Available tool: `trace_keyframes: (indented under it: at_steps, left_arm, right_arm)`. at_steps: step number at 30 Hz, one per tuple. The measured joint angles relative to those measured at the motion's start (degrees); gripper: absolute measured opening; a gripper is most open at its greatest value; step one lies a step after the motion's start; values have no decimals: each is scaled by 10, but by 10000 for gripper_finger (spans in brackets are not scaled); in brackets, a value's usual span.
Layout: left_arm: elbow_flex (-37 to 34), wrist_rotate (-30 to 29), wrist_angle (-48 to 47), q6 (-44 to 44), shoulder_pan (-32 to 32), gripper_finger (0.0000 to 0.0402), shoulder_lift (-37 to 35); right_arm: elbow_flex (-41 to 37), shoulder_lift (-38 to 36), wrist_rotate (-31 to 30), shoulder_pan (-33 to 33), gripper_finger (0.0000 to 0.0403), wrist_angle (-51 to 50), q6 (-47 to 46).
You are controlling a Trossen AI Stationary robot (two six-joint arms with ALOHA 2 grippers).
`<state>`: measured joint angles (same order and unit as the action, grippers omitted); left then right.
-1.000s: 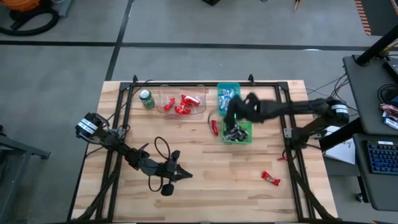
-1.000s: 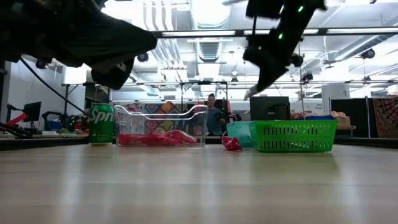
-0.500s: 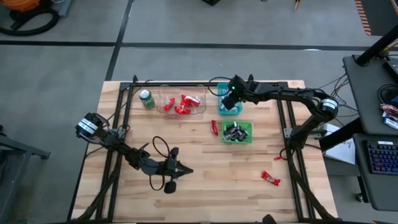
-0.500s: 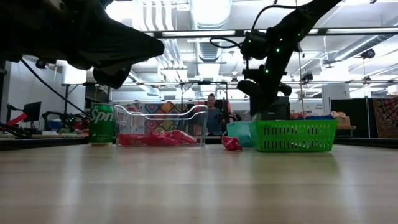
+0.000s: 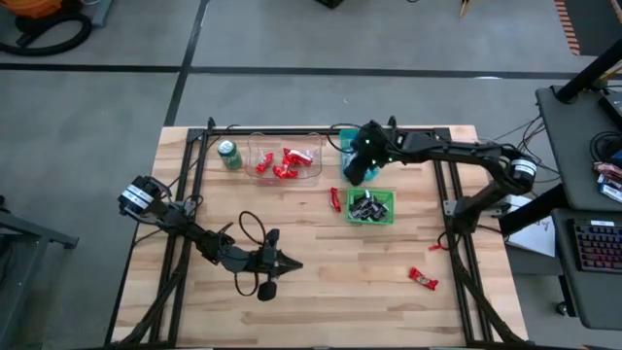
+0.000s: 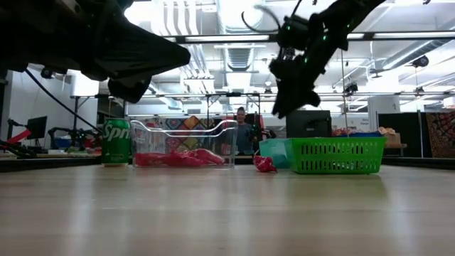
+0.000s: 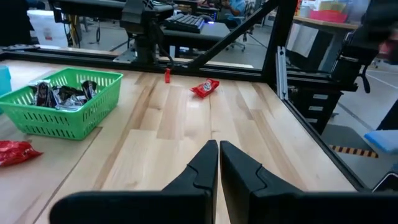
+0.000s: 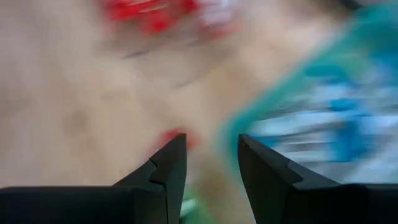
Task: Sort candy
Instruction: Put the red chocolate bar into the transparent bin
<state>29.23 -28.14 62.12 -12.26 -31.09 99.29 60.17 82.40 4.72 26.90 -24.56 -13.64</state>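
The candy is sorted by kind. Red bars lie in a clear bin [image 5: 285, 161], dark bars in a green basket [image 5: 371, 206], and blue-and-white bars in a teal basket [image 8: 323, 124]. Loose red bars lie beside the green basket [image 5: 335, 199] and near the table's right front [image 5: 423, 279]. My right gripper [image 8: 211, 149] hangs open above the teal basket's [image 5: 346, 146] near left corner, slanting down, with nothing between its fingers. My left gripper [image 7: 219, 149] is shut and empty, low over the table's near middle [image 5: 282, 264].
A green drink can [image 5: 229, 154] stands left of the clear bin at the far edge. A black frame rail [image 5: 292, 129] runs along the table's far side. Bare wood lies between the baskets and the near edge.
My right gripper has swung from above the green basket toward the table's far edge, ending over the teal basket, and has turned toward the table's left.
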Motion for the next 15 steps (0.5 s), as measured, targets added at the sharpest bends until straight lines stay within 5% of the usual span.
trace_keyframes:
  at_steps: [5,15]
  left_arm:
    - [0,0,0,-5,1,0,0]
    - [0,-20,0,0,12,0,0]
  right_arm:
    - [1,-9,130,-64,132,-8,-52]
    - [4,-9,133,-220,132,-48,-130]
